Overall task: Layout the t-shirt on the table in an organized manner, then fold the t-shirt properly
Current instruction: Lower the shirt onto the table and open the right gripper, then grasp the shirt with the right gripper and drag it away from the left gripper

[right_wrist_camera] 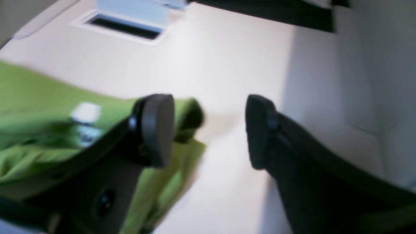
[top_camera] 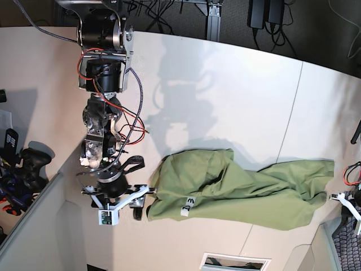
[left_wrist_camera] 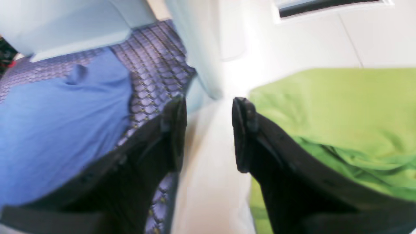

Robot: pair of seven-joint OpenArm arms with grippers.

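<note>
While t-shirt [top_camera: 242,189] lies stretched in wrinkled band across near part of table [top_camera: 225,96], both claws stand apart, nothing between pads. Right gripper [right_wrist_camera: 209,130]: jaws wide, hem end just beside one finger, not pinched. Left gripper [left_wrist_camera: 209,133]: jaws parted over table edge, cloth beside it, empty. Judgement: layout step unfinished; body doubled over, white label [top_camera: 185,210] showing. You re-grip outermost corners only, single layer. You draw arms apart evenly, low over surface. Risk: pinching two layers keeps fold trapped.
</note>
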